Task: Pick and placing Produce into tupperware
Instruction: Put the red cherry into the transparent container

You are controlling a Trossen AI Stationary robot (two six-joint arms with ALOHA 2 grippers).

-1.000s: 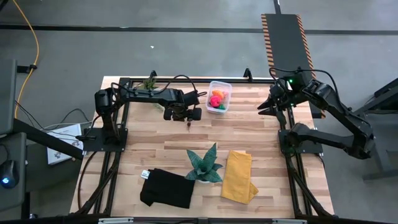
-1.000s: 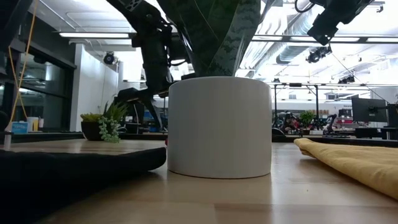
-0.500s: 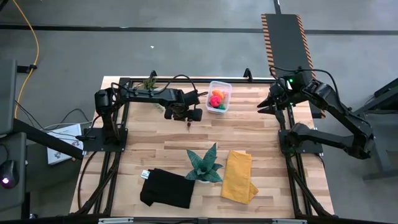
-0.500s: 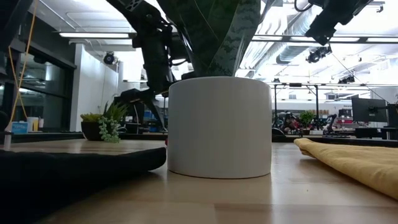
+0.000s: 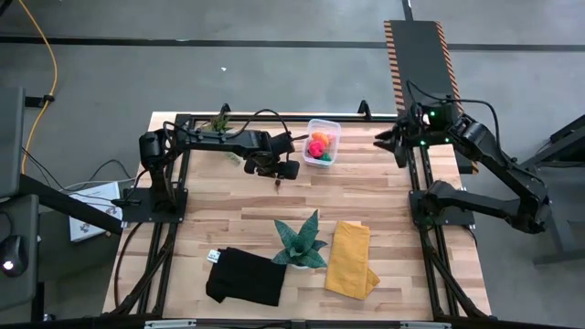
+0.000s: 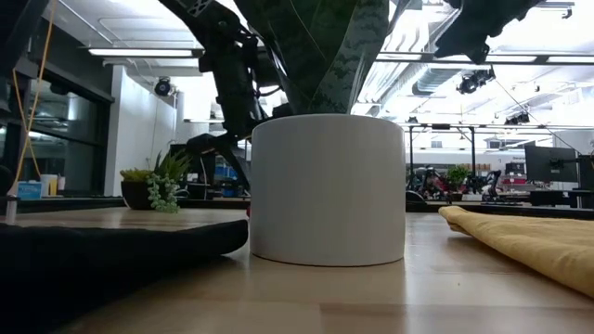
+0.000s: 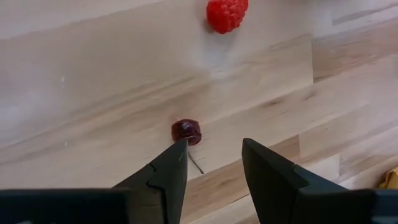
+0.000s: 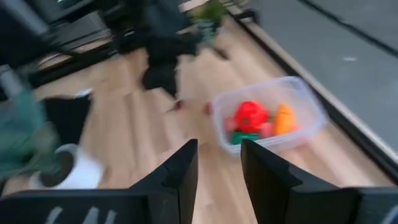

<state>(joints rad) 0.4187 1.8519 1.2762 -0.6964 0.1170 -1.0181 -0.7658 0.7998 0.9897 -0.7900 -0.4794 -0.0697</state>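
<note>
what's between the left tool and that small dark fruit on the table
Nothing. In the left wrist view the dark fruit lies on bare wood just ahead of the open left tool, off one fingertip. A red berry sits farther on.

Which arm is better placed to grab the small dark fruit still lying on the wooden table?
Left. The left gripper hangs open just by the dark fruit; the right gripper is off near the table's far edge.
</note>
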